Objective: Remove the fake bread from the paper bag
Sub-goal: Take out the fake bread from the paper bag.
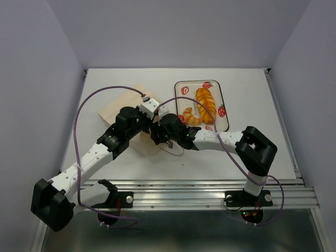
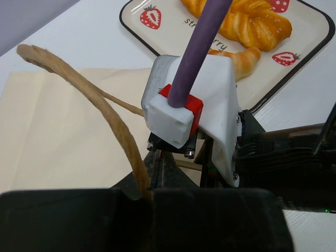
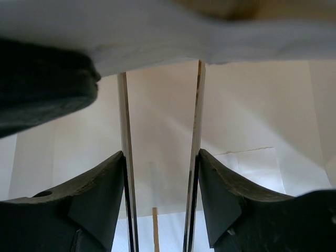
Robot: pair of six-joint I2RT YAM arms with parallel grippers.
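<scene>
Two pieces of bread (image 1: pixel 199 107) already out on the tray (image 1: pixel 224 100), beside the paper bag (image 1: pixel 118 107): loaf (image 1: pixel 206 102) and croissant (image 1: pixel 191 116). With the left gripper (image 2: pixel 149 205), pinches tight the bag's cord handle (image 2: pixel 105 113). With the right gripper (image 3: pixel 160 210), reaches to the bag's opening, fingers (image 3: pixel 94 205) spread apart.

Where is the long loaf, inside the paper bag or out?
Out: the long loaf lies on the strawberry-print tray, beside a croissant.

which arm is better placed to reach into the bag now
Probably right: the right arm has jaws open at the mouth of the paper bag; the left arm has jaws shut on the cord handle.
</scene>
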